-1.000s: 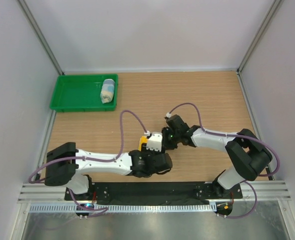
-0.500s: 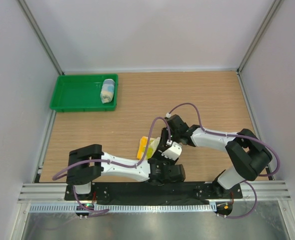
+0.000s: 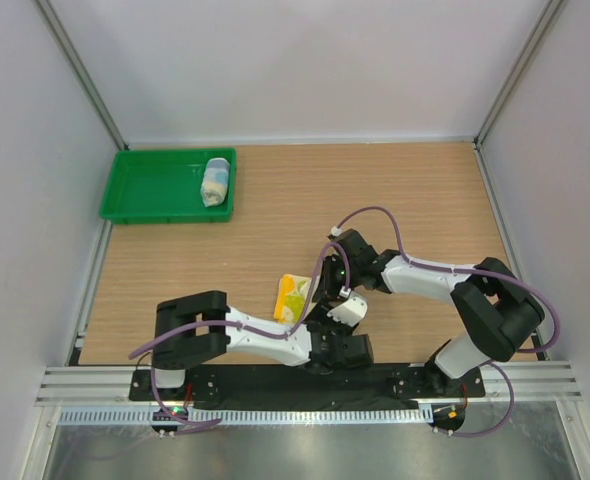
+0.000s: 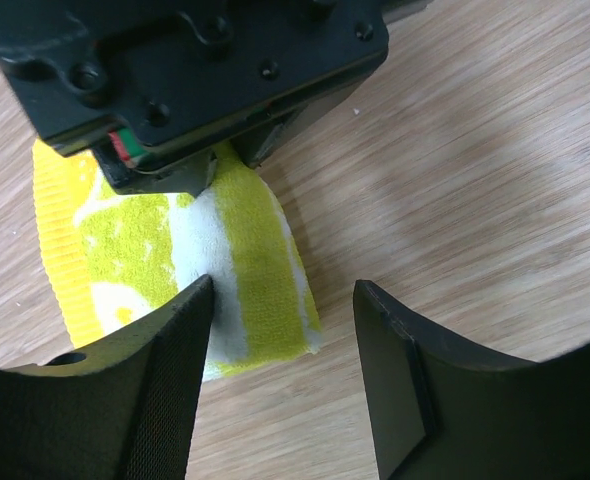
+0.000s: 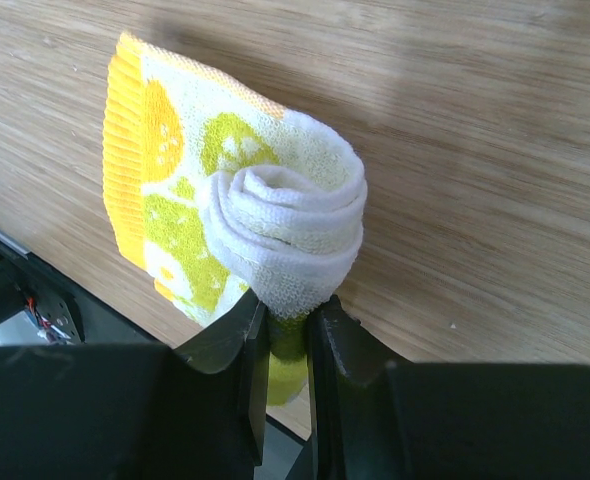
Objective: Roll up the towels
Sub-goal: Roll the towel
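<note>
The yellow-green and white towel with an orange edge lies on the wooden table near the front, partly rolled. My right gripper is shut on its rolled end; the roll stands above the jaws. My left gripper is open and empty, just in front of the towel's flat end, its left finger by the cloth. In the top view the left gripper sits beside the right gripper. The light blue and white towel lies rolled in the green tray.
The green tray stands at the back left by the left wall. White walls enclose the table on three sides. A black base rail runs along the front edge, close to the towel.
My left arm has swung right and drawn back toward the front, uncovering the yellow towel. The right gripper has stayed shut on the roll.
</note>
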Available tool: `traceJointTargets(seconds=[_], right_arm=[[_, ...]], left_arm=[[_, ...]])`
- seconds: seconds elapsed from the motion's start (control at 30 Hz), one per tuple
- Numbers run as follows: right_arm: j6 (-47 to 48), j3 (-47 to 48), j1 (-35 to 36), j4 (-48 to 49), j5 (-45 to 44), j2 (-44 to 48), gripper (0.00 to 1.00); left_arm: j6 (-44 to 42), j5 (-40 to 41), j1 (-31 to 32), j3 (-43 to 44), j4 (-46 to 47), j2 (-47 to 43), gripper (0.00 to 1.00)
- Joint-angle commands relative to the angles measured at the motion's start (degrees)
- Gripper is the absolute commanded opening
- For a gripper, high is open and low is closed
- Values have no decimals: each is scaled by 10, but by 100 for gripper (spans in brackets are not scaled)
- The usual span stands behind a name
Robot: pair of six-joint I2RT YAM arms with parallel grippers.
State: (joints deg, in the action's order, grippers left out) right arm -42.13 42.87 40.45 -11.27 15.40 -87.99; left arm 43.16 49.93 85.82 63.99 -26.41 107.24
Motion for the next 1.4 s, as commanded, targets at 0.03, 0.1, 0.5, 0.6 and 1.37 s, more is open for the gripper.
traceJointTargets(seconds=[0.03, 0.1, 0.5, 0.6, 1.37], right_arm=[[0, 1, 5, -4, 16, 15, 17], [-1, 2, 5, -5, 17, 14, 17], [-1, 5, 4, -9, 26, 7, 17], [-3, 8, 5, -9, 24, 5, 19], [22, 35, -186, -81, -4, 158, 90]], left_arm=[[17, 5, 2, 1, 17, 20, 59], [21, -4, 1, -2, 19, 28, 57], [49, -26, 1, -59, 45, 24, 0], [49, -31, 0, -69, 56, 13, 1], [105, -348, -131, -419, 550, -256, 1]])
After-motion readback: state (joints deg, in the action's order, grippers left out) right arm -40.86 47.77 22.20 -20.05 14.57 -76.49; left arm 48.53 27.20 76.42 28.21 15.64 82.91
